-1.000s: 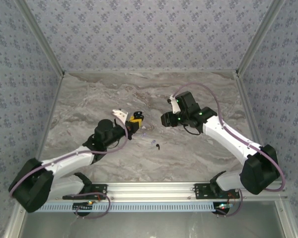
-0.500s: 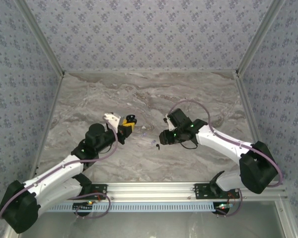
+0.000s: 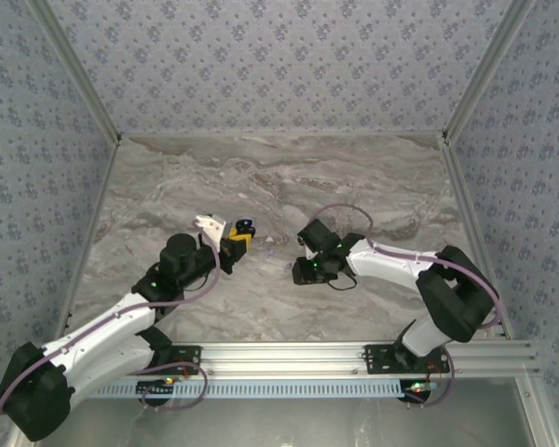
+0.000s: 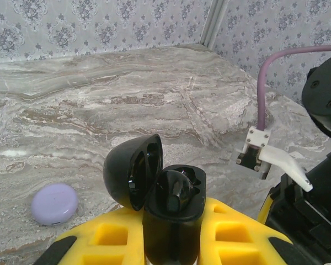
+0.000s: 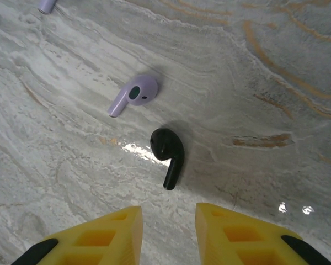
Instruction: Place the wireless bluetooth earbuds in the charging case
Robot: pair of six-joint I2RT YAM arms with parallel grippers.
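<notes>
Swung in from the right side of the table, the right arm now holds its wrist low over the middle, and its jaws stand closer together than a second ago. The left arm has drawn back toward the near left with its load.

The right gripper (image 5: 166, 221) is partly open, with a clear gap between its yellow fingers (image 5: 107, 234) and nothing in it. Just ahead of that gap a black earbud (image 5: 168, 155) lies flat on the marble table (image 5: 276, 66), its stem pointing back at the fingers without touching them. A little beyond it, apart, lies a pale purple earbud (image 5: 133, 93). Another pale purple piece (image 5: 46, 4) is cut off at the frame's top left corner.

The left gripper (image 4: 174, 232) is clamped on the black charging case (image 4: 174, 215), which stands upright with its lid (image 4: 131, 171) swung open to the left. A glossy dark shape sits in the case's well; whether it is a bud I cannot tell. A closed pale purple case (image 4: 54, 203) rests on the marble to the left, apart.

From above, the two grippers face each other across mid-table with the loose buds between them. The right arm's purple cable (image 4: 263, 83) and white bracket (image 4: 276, 160) crowd the black case's right side. Open marble runs to the patterned walls (image 3: 279, 65), and the metal rail (image 3: 289, 354) bounds the near edge.
</notes>
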